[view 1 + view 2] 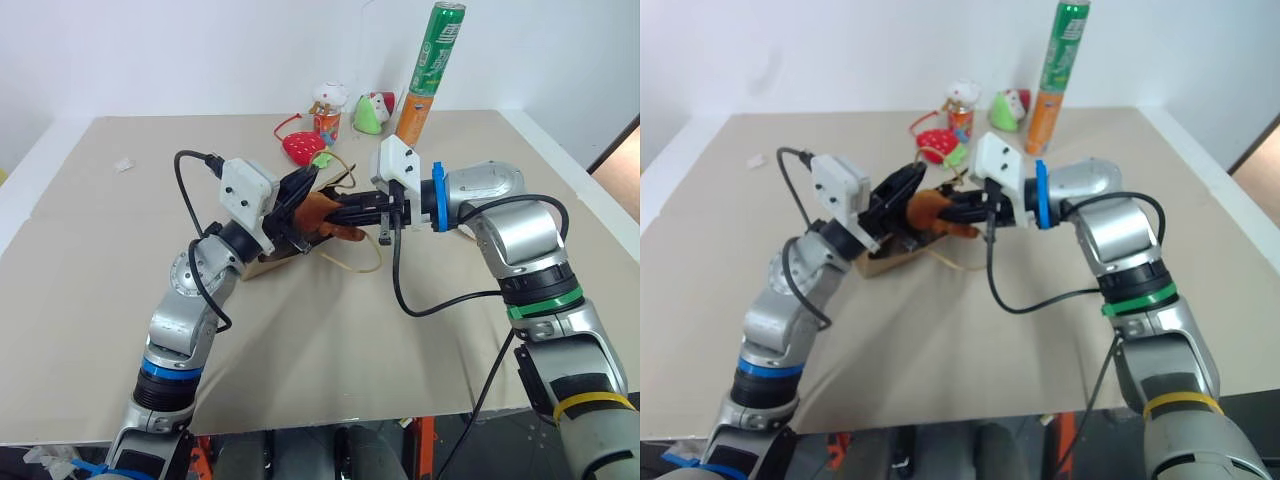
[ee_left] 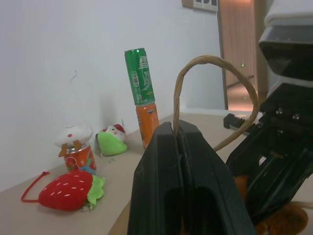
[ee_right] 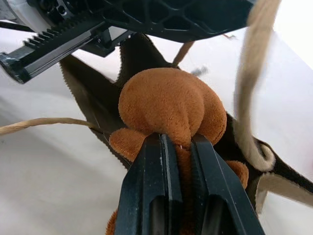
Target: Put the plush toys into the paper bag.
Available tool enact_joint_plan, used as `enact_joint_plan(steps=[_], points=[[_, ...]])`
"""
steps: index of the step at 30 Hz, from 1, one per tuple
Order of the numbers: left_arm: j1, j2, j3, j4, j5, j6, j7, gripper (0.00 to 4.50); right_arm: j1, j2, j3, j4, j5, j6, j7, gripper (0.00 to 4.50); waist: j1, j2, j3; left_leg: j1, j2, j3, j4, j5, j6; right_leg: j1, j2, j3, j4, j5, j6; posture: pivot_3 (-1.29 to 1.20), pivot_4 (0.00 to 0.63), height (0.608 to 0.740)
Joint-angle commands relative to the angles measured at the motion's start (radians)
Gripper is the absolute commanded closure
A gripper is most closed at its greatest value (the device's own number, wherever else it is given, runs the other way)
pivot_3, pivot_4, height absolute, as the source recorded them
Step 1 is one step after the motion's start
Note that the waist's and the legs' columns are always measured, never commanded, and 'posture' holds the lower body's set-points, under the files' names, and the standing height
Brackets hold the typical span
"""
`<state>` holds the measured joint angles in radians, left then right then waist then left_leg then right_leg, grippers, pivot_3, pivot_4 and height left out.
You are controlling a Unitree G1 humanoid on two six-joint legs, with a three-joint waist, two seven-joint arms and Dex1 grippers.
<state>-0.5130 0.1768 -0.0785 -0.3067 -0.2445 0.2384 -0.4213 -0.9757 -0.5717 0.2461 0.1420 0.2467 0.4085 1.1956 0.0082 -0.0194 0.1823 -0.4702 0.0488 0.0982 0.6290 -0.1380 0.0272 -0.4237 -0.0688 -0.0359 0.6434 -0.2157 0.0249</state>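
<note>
The brown paper bag (image 1: 268,263) lies on the table with its mouth lifted. My left gripper (image 1: 298,196) is shut on the bag's twisted handle (image 2: 215,63), which loops up from between its fingers (image 2: 161,161). My right gripper (image 1: 338,213) reaches in from the right, shut on the orange-brown bear plush (image 3: 168,103). The bear (image 1: 318,214) hangs at the bag's open mouth, against the dark inside of the bag (image 3: 93,93). A second handle loop (image 1: 352,266) trails loose on the table.
At the back of the table lie a red strawberry plush (image 1: 303,146) and a green-white-red plush (image 1: 373,113). A white-capped toy stands on a small can (image 1: 327,122). A tall green can is stacked on an orange one (image 1: 428,70).
</note>
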Motion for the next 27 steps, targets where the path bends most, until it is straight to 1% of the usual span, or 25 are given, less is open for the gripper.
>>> enact_joint_plan(steps=[1, 4, 6, 7, 10, 11, 13, 15, 20, 22, 25, 27], points=[[-0.034, -0.012, 0.016, -0.040, -0.010, -0.010, 0.021, 4.50, -0.003, 0.021, 0.019, -0.012, -0.021, 0.003, -0.007, 4.34, 0.000, 0.000, 0.000, 0.000, 0.000, 0.000, 0.000, 0.000, 0.000, 0.000, 0.000, 0.000, 0.000, 0.000, 0.000, 0.00, 0.150, 0.740], [-0.035, -0.015, 0.018, -0.037, -0.010, -0.009, 0.029, 4.50, 0.013, 0.039, 0.021, -0.003, -0.038, 0.003, -0.034, 4.34, 0.000, 0.000, 0.000, 0.000, 0.000, 0.000, 0.000, 0.000, 0.000, 0.000, 0.000, 0.000, 0.000, 0.000, 0.000, 0.00, 0.150, 0.740], [-0.035, -0.015, 0.018, -0.034, -0.009, -0.011, 0.032, 4.50, 0.022, 0.048, 0.016, 0.000, -0.045, 0.003, -0.048, 3.49, 0.000, 0.000, 0.000, 0.000, 0.000, 0.000, 0.001, 0.000, 0.000, 0.000, 0.000, 0.000, 0.001, 0.000, 0.000, 0.00, 0.150, 0.740], [-0.035, -0.015, 0.018, -0.034, -0.008, -0.010, 0.034, 4.50, 0.026, 0.050, 0.014, -0.002, -0.048, 0.003, -0.051, 3.28, 0.000, 0.000, 0.000, 0.000, 0.000, 0.000, 0.001, 0.000, 0.000, 0.000, 0.000, 0.000, 0.001, 0.000, 0.000, 0.00, 0.150, 0.740], [-0.032, -0.012, 0.018, -0.034, -0.005, -0.009, 0.034, 4.50, 0.033, 0.055, -0.001, -0.008, -0.048, 0.005, -0.073, 1.88, 0.000, 0.000, 0.000, 0.000, 0.000, 0.001, 0.001, 0.000, 0.000, 0.000, 0.000, 0.000, 0.001, 0.000, 0.000, 0.00, 0.150, 0.740], [-0.030, -0.010, 0.018, -0.033, -0.005, -0.010, 0.032, 4.50, 0.031, 0.056, -0.009, -0.007, -0.045, 0.011, -0.082, 1.68, 0.000, 0.000, 0.000, 0.000, 0.000, 0.001, 0.001, 0.000, 0.000, 0.000, 0.000, 0.000, 0.001, 0.000, 0.000, 0.00, 0.150, 0.740], [-0.028, -0.010, 0.016, -0.031, -0.004, -0.010, 0.031, 4.50, 0.028, 0.055, -0.020, -0.005, -0.044, 0.016, -0.098, 0.75, 0.000, 0.000, 0.000, 0.000, 0.000, 0.001, 0.001, 0.000, 0.000, 0.000, 0.000, 0.000, 0.001, 0.000, 0.000, 0.00, 0.150, 0.740], [-0.028, -0.010, 0.013, -0.030, -0.003, -0.010, 0.030, 4.50, 0.026, 0.052, -0.027, -0.006, -0.043, 0.016, -0.111, 0.05, 0.000, 0.000, 0.000, 0.000, 0.001, 0.001, 0.001, 0.000, 0.000, 0.000, 0.000, 0.000, 0.001, 0.001, -0.001, 0.00, 0.150, 0.740], [-0.027, -0.006, 0.009, -0.021, 0.000, -0.013, 0.022, 4.50, 0.022, 0.044, -0.078, -0.046, 0.005, 0.075, -0.129, 0.05, 0.000, 0.000, 0.000, 0.000, 0.001, 0.001, 0.001, 0.000, 0.000, 0.000, 0.000, 0.000, 0.001, 0.001, -0.001, 0.00, 0.150, 0.740], [-0.028, 0.004, 0.011, -0.008, 0.008, -0.017, 0.017, 4.50, 0.031, 0.013, -0.123, -0.102, 0.068, 0.135, -0.097, 0.05, 0.000, 0.000, 0.000, 0.000, 0.001, 0.001, 0.001, 0.000, 0.000, 0.000, 0.000, 0.000, 0.001, 0.001, -0.001, 0.00, 0.150, 0.740], [-0.031, 0.016, 0.013, 0.002, 0.019, -0.014, 0.018, 4.50, 0.043, -0.056, -0.202, -0.171, 0.182, 0.263, -0.047, 0.05, 0.001, 0.000, 0.000, 0.000, 0.002, 0.000, 0.001, 0.000, 0.000, 0.000, 0.000, 0.000, 0.001, 0.001, -0.001, 0.00, 0.150, 0.740], [-0.030, 0.018, 0.012, 0.002, 0.019, -0.014, 0.017, 4.50, 0.062, -0.141, -0.270, -0.207, 0.260, 0.351, 0.002, 0.05, 0.001, 0.000, 0.000, 0.000, 0.002, 0.000, 0.001, 0.000, 0.000, 0.000, 0.000, 0.000, 0.001, 0.001, -0.001, 0.00, 0.150, 0.740]])
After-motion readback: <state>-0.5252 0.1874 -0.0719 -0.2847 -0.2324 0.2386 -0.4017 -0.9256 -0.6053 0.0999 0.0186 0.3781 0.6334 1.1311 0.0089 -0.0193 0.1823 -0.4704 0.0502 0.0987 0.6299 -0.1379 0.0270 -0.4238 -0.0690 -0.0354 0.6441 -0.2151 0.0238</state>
